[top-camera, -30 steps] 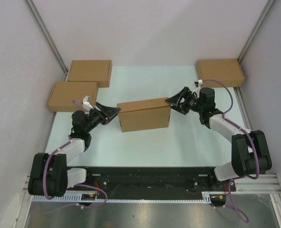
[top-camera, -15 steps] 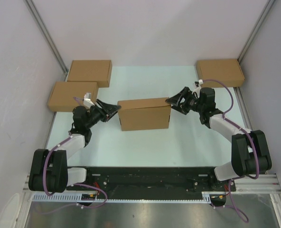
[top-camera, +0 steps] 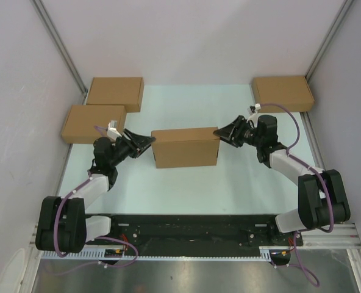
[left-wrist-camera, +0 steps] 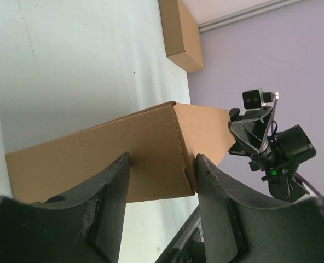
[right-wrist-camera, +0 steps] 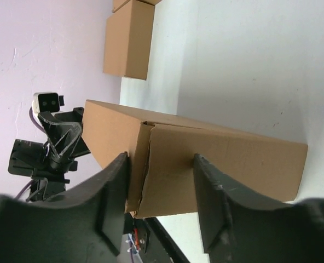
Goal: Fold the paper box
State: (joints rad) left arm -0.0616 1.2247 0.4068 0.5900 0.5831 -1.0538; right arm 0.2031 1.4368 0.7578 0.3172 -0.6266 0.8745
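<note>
Closure looks near: my right gripper [top-camera: 219, 130] has narrowed, still half-spread, at the right end of the paper box [top-camera: 185, 148]. My left gripper [top-camera: 150, 141], half-spread too, braces the opposite end.

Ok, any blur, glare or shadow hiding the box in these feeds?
Top external: evenly lit, sharp, paper box clear. Left wrist: left gripper softly out of focus, box crisp. Right wrist: right gripper equally soft, faint shadow beside the box, no glare.

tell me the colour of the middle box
The paper box is plain brown, clearest from the top external view.
</note>
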